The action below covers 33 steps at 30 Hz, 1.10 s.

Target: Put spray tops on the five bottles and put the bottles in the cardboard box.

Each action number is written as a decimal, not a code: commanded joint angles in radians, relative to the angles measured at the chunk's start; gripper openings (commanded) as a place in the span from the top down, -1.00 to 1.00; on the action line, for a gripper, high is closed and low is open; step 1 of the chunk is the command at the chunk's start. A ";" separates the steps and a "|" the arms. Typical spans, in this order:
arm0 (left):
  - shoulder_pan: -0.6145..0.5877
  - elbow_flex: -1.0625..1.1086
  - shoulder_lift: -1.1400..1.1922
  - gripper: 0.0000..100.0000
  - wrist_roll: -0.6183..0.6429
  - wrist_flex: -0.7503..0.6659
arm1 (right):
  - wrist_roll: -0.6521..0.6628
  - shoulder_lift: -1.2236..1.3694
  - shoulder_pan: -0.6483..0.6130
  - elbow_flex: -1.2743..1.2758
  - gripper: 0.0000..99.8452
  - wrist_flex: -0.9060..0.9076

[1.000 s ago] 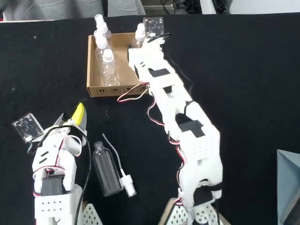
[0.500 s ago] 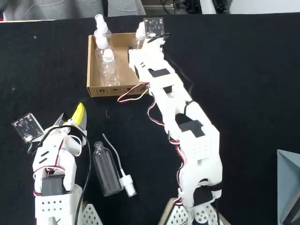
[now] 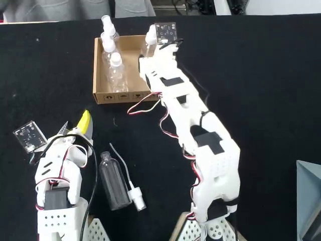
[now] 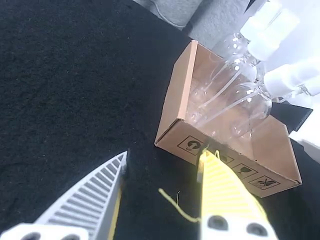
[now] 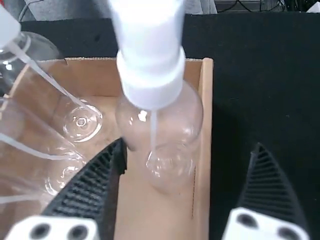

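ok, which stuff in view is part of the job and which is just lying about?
Job:
- box
- three capped bottles standing in it
- fourth capped bottle in the box, between the open fingers of the right end effector
- uncapped bottle lying on the table
- spray top beside it

Lying about:
- grey object at the table's edge

The pincer (image 5: pixel 189 146) is holding its fingers wide apart on either side of a clear bottle (image 5: pixel 160 120). The bottle is standing in a corner of the cardboard box (image 5: pixel 206 95) and wearing a white spray top (image 5: pixel 150 55). One finger is hanging just beside the bottle, over the box floor. The other is hanging outside the box wall, over the black desk (image 5: pixel 265 75). More clear bottles (image 5: pixel 75 122) are sitting in the box past the first finger.
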 commanded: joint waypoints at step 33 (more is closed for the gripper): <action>-0.012 0.022 -0.011 0.58 -0.008 -0.026 | -0.006 -0.542 0.000 0.355 0.37 0.011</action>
